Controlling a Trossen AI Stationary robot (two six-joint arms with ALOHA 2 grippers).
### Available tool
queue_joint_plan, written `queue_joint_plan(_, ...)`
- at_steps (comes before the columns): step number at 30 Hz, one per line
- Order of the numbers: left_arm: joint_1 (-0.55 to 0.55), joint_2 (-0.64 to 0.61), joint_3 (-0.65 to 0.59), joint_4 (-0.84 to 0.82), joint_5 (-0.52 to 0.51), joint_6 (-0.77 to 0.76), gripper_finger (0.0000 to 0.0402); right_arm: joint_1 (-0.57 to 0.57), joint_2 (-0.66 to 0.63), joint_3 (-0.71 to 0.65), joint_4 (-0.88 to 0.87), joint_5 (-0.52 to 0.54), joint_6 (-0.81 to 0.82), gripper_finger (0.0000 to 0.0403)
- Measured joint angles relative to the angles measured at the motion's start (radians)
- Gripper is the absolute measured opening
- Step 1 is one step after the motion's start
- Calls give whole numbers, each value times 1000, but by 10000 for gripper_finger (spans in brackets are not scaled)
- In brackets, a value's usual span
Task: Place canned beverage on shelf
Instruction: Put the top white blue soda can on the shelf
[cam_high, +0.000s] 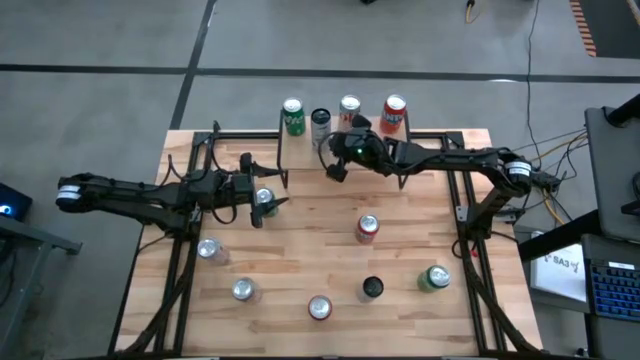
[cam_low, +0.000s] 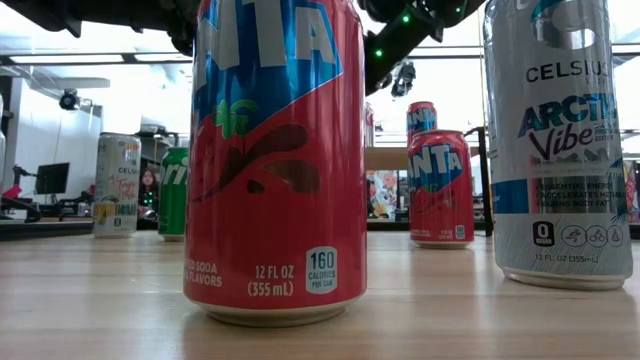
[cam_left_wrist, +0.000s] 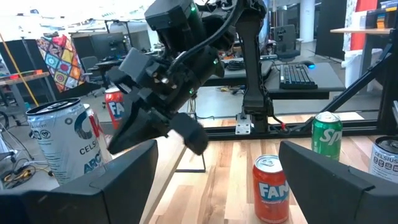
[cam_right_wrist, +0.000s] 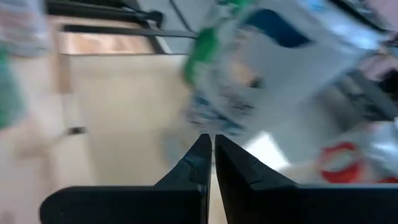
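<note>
Your left gripper (cam_high: 268, 203) stands wide apart high above the table, not clamped. Your right gripper (cam_high: 335, 170), fingers pressed together and empty, hovers by the light wood, black-legged shelf (cam_high: 420, 138) bearing four cans.

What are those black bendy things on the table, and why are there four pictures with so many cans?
They are two robot arms, each ending in a pincer. One camera looks down from above, one sits at table height, and one rides on each wrist. The left pincer is open high above the wooden table and has not closed on a can. The right pincer is shut and holds nothing; it hangs by the shelf, where four cans already stand, such as a green can. More cans wait on the table, like a red Fanta can.
</note>
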Motion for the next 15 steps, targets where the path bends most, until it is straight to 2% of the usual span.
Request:
queue_joint_plan(5,0,0,0,0,0,2,321,2,1,0,36,-144,55,12)
queue_joint_plan(10,0,0,0,0,0,3,321,3,19,0,135,-148,54,12)
queue_joint_plan(15,0,0,0,0,0,3,321,2,38,1,212,-88,28,12)
